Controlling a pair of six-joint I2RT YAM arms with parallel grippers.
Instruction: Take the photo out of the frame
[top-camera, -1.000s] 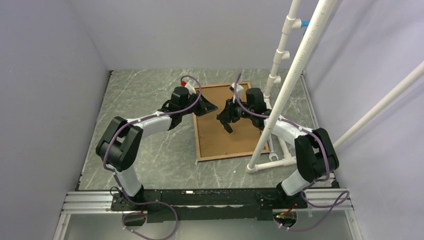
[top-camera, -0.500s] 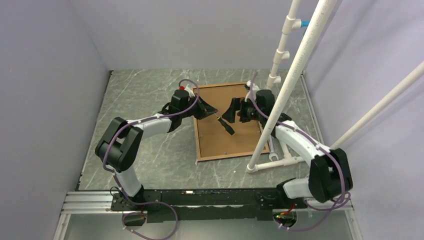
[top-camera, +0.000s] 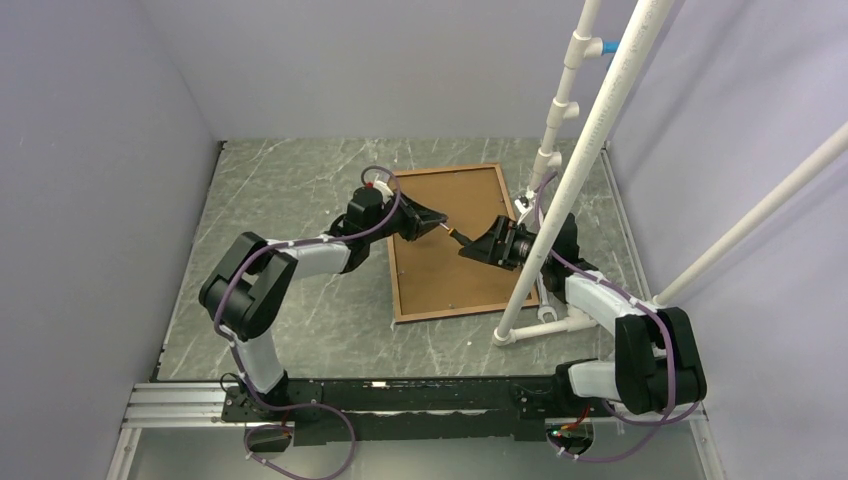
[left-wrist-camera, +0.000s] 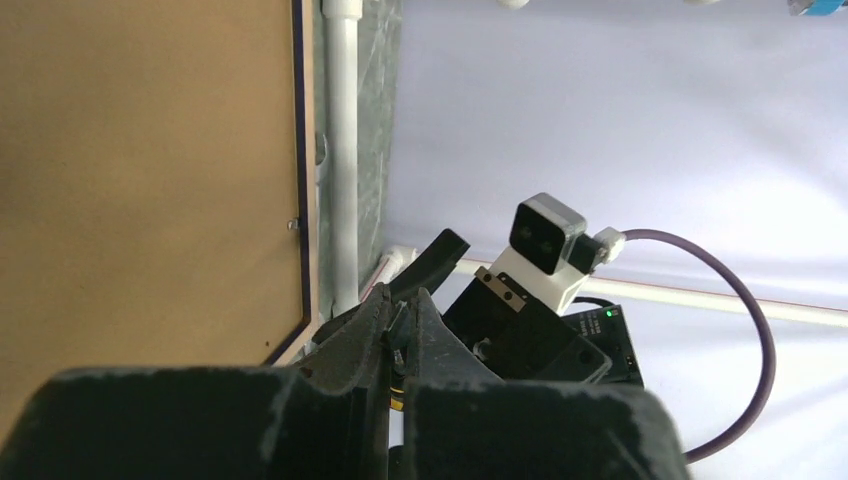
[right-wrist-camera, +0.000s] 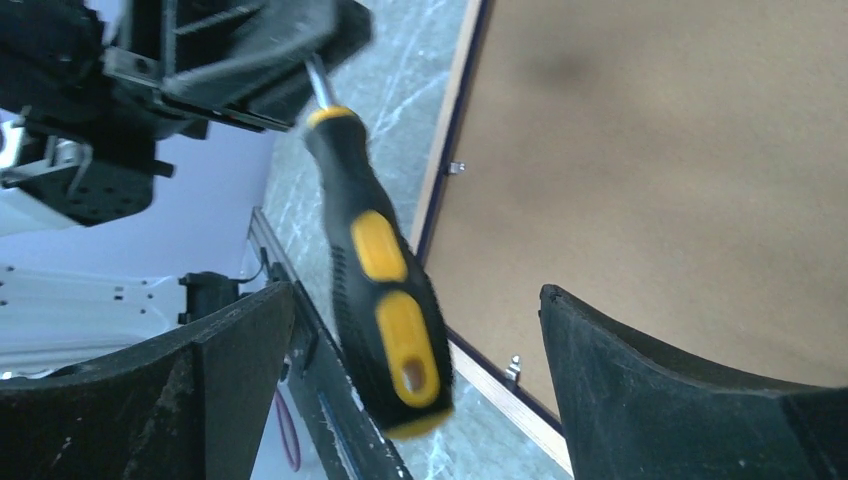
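Note:
The frame (top-camera: 400, 290) lies face down on the table, its pale wooden rim (right-wrist-camera: 440, 170) and thin navy edge showing. Inside the rim I see only the photo's brown back (top-camera: 450, 255); its printed side is hidden. My left gripper (top-camera: 438, 222) (left-wrist-camera: 402, 300) hovers over the frame's left part, shut on the metal shaft of a black-and-yellow screwdriver (top-camera: 458, 236). My right gripper (top-camera: 482, 246) (right-wrist-camera: 415, 295) stands wide open, with the screwdriver's handle (right-wrist-camera: 375, 260) between its fingers but touching neither.
A white PVC pipe rack (top-camera: 580, 170) rises at the frame's right edge, its base pipes (top-camera: 545, 320) lying on the marble table. Small metal clips (right-wrist-camera: 513, 368) stick up along the frame's rim. Grey walls close in on three sides.
My right gripper has opened off the screwdriver handle, and its arm has swung back and to the right. My left gripper stayed shut on the shaft and moved slightly right.

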